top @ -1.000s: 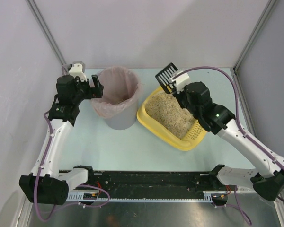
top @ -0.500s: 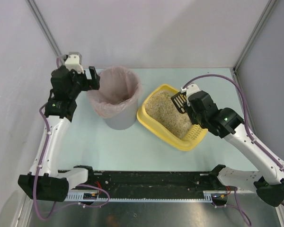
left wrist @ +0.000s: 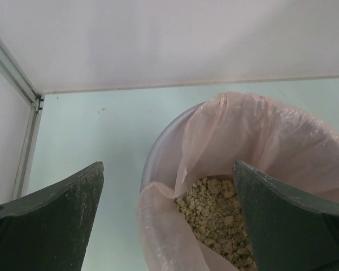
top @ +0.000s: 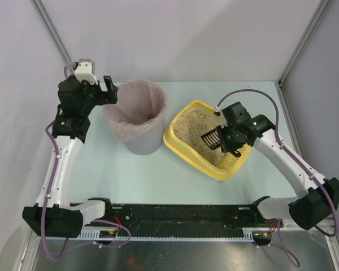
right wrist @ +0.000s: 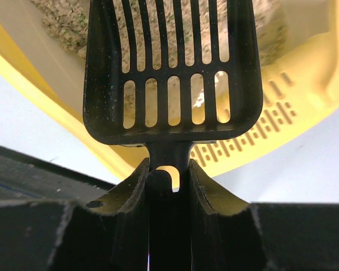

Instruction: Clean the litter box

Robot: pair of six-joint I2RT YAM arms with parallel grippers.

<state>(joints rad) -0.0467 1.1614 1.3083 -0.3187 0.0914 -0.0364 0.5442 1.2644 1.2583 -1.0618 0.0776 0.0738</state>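
Note:
The litter box [top: 183, 154] is a shallow yellow tray of beige litter [top: 195, 127] lying right of centre, its slotted rim [right wrist: 271, 127] at the near-right end. My right gripper [top: 226, 139] is shut on the handle of a black slotted scoop [top: 210, 138]. The scoop's head hangs low over the litter near the slotted end. In the right wrist view the scoop [right wrist: 169, 73] is empty and the right gripper [right wrist: 168, 176] clamps its handle. My left gripper [top: 109, 90] stands open beside the bin's far-left rim, holding nothing. The left gripper [left wrist: 169, 223] looks across that rim.
A tall grey round bin [top: 142, 145] with a pink bag liner [left wrist: 260, 135] stands left of the litter box and holds beige clumps [left wrist: 214, 209]. Enclosure walls close in behind and on both sides. The arm bases and a black rail [top: 181, 217] run along the near edge.
The right arm brought the scoop from beyond the box's far edge down over the litter toward the slotted end. The left gripper rose a little beside the bin, still open.

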